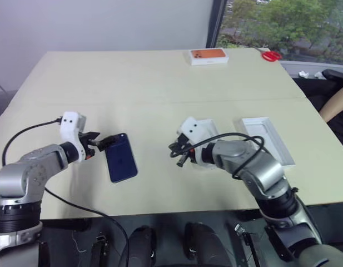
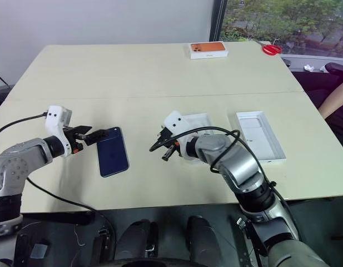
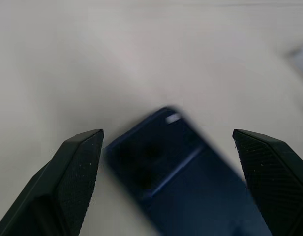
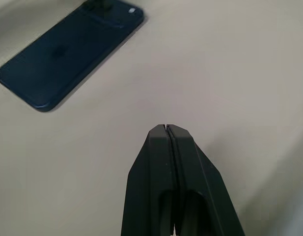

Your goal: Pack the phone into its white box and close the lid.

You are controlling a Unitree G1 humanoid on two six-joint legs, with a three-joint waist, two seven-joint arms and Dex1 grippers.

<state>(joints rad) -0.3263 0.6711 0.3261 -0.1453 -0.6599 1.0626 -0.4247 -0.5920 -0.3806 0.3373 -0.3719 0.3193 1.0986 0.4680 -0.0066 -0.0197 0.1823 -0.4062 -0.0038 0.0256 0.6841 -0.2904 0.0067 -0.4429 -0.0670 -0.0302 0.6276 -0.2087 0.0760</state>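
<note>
Head view: the phone (image 1: 121, 158) lies flat on the table (image 1: 160, 78), its near corner at the left gripper (image 1: 102, 142), jaws apart; the white box (image 1: 267, 139) sits just to the right of the right gripper (image 1: 179, 157). Best to straddle the phone's edges before closing.

Left wrist: the phone's camera corner lies between the spread fingers (image 3: 75, 169).

Right wrist: jaws pressed together, phone ahead, apart.
</note>
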